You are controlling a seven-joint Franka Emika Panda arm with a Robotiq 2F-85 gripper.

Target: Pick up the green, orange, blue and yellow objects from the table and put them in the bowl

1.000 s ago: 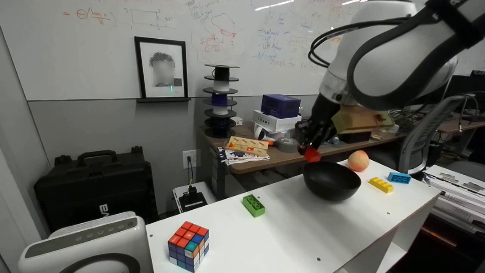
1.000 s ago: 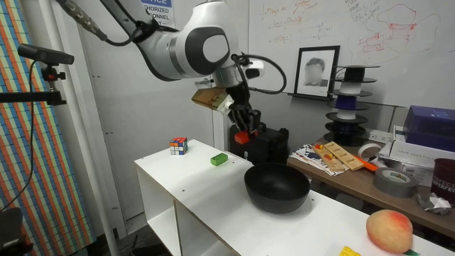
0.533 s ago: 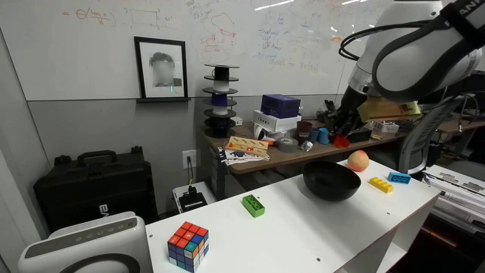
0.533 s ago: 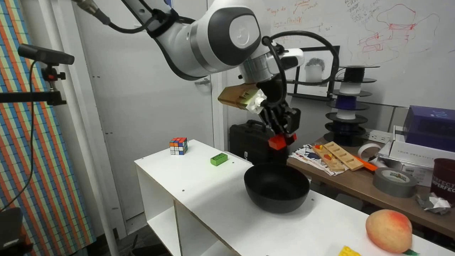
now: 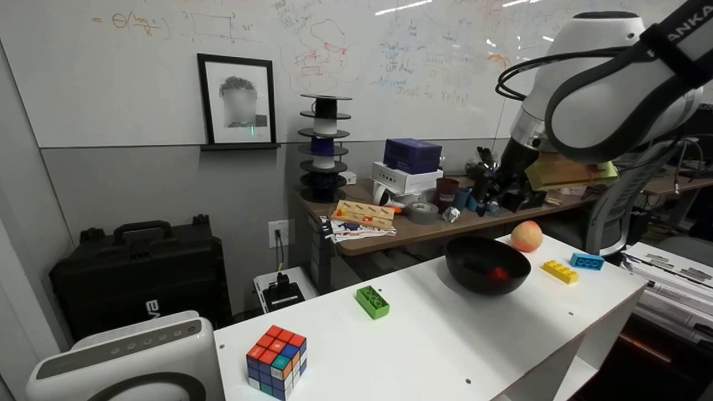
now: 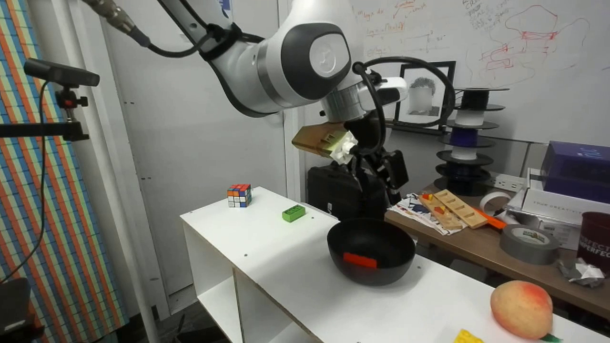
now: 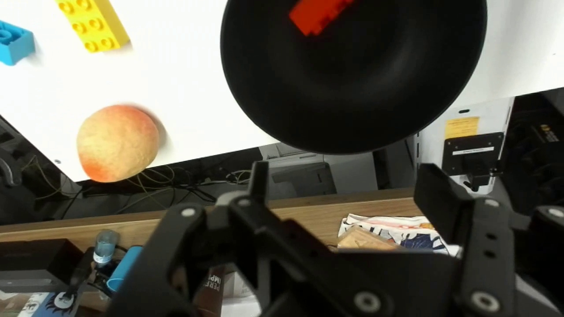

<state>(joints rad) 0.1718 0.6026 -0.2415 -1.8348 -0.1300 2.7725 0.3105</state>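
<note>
The orange object, a red-orange brick (image 6: 360,260), is inside the black bowl (image 6: 371,276), against its inner wall; it also shows in the wrist view, where the bowl (image 7: 352,119) fills the top. Above the bowl hangs my gripper (image 7: 343,174), open, with nothing between its fingers (image 7: 259,182). On the white table lie the yellow brick (image 5: 560,272) and the blue brick (image 5: 586,261), to the right of the bowl in that exterior view. The green brick (image 5: 372,302) lies on the bowl's opposite side, as both exterior views show.
A peach (image 5: 526,236) sits beside the bowl near the table's edge. A Rubik's cube (image 5: 277,362) stands past the green brick. Behind the white table (image 5: 423,340), a brown desk (image 5: 390,242) holds a tape roll (image 6: 530,244), boxes, cups and a stack of spools.
My gripper carried the red-orange brick over the bowl, in an exterior view to the right. It has since opened, and the brick has dropped into the bowl.
</note>
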